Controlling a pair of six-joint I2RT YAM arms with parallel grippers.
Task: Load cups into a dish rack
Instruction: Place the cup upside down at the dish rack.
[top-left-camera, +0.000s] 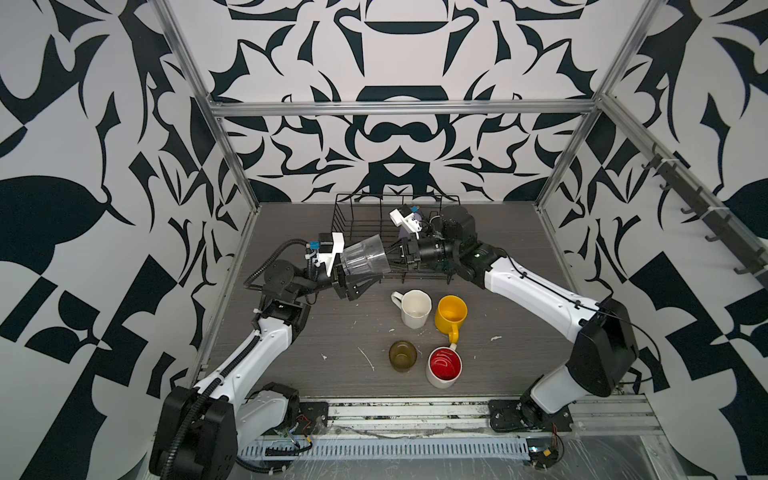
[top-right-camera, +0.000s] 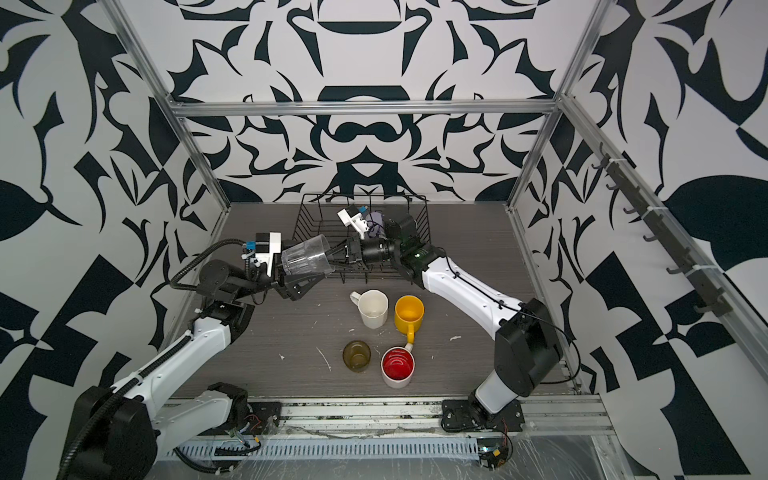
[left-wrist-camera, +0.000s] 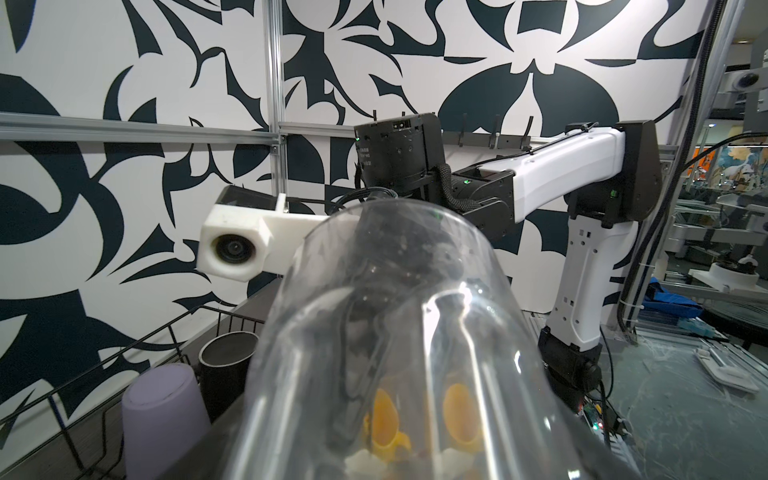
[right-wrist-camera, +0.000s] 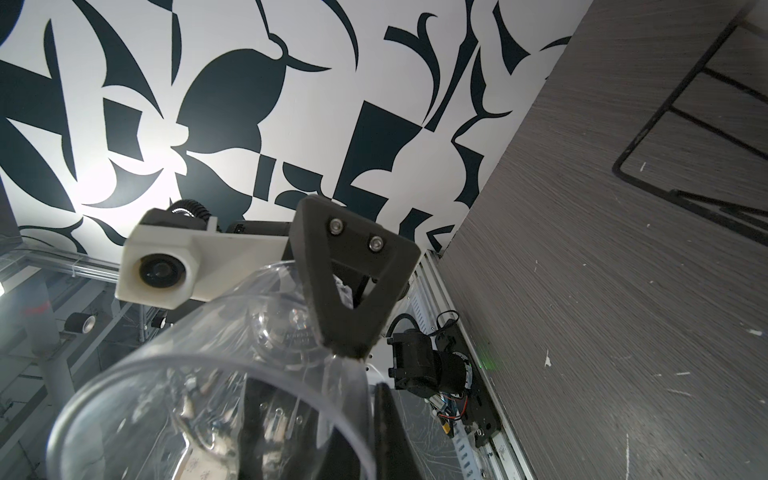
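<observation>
**Clear glass held sideways off the dish rack's corner**

The glass hangs on its side, just outside the rack's near corner on the left arm's side. The right gripper is clenched on its rim, one finger inside, one outside. The left gripper grips its base. Inside the rack: an upturned lilac tumbler beside a black mug.

Clear glass cut off by frame edge in both wrist views. Lilac tumbler, black cup partly hidden behind it; yellow mug only warped smear through it. Right arm covers much of dish rack interior.
</observation>
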